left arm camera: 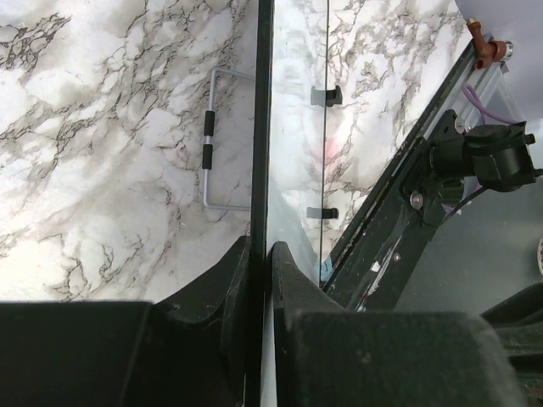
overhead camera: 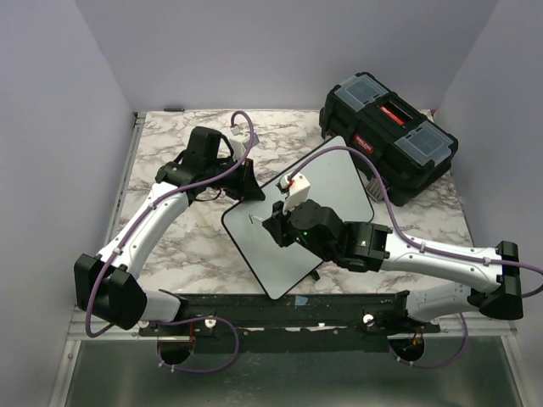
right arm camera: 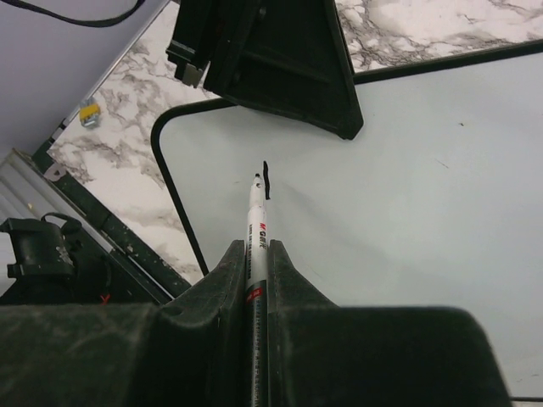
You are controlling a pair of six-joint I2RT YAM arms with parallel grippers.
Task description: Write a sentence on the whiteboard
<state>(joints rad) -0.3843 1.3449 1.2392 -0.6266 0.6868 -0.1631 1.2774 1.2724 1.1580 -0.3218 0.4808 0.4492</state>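
The whiteboard [overhead camera: 331, 182] lies slanted at the table's [overhead camera: 195, 250] centre, with a toolbox [overhead camera: 390, 136] at its 1 o'clock. The left gripper [left arm camera: 259, 250] pinches its 10 o'clock rim. The right gripper [right arm camera: 256, 250] clamps a marker [right arm camera: 255, 225], its tip just beside a short black stroke [right arm camera: 265, 180].

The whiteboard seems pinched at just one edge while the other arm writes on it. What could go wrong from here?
The left gripper clamps the whiteboard by one edge only, so pressure from the marker could make it pivot or slip and skew the letters. The right gripper pinches the marker between narrow fingers, so a hard push might slide it back. The first stroke sits near the left gripper, so the arms could bump.
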